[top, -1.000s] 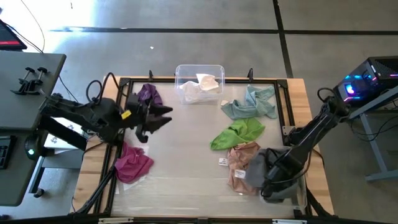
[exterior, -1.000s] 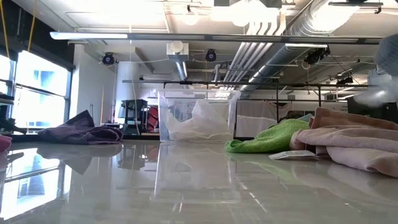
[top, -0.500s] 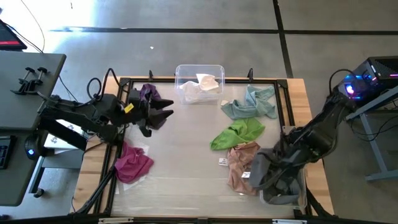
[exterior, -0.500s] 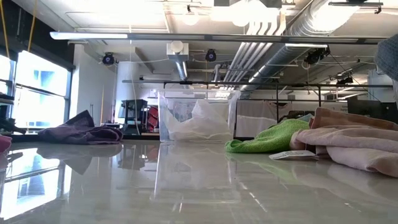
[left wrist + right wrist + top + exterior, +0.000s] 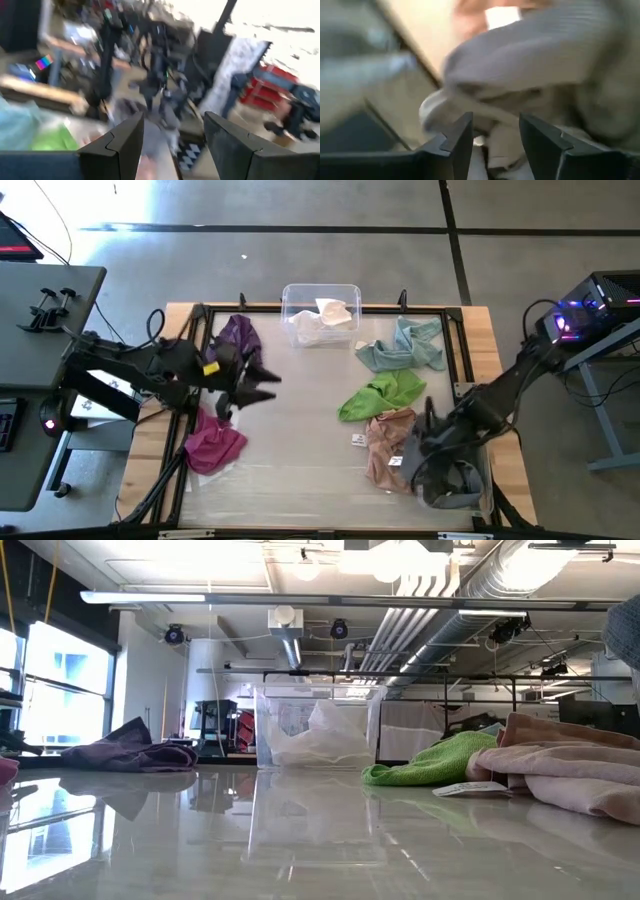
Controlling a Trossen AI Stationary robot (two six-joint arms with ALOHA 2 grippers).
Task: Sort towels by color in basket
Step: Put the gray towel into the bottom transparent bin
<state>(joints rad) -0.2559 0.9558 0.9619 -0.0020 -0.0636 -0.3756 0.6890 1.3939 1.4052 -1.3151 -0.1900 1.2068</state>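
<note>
My left gripper (image 5: 266, 386) (image 5: 172, 125) is open and empty, above the table's left part, between a purple towel (image 5: 238, 333) and a magenta towel (image 5: 214, 442). My right gripper (image 5: 426, 460) (image 5: 495, 130) is open at the near right corner, right at a grey towel (image 5: 452, 478) (image 5: 530, 65) that lies heaped there. A pink towel (image 5: 384, 444), a lime green towel (image 5: 383, 393) and a pale teal towel (image 5: 402, 347) lie on the right half. White towels (image 5: 320, 318) sit in a clear basket (image 5: 290, 292) at the far edge. My right gripper has its open fingers (image 5: 457, 140) close over the grey towel's bunched folds (image 5: 490, 100), coming from above. I cannot tell whether they touch the cloth.
A dark frame (image 5: 330, 307) runs around the table top. The middle of the table between the two arms is bare. The low view shows the purple towel (image 5: 130, 752), the clear basket (image 5: 315, 730), the green towel (image 5: 430, 765) and the pink towel (image 5: 570, 775).
My left gripper has swung toward the table's near edge, away from the purple towel, which now shows more fully. My right arm has shifted toward the table's left, and the grey towel has changed shape under it and now lies heaped at the near right corner.
</note>
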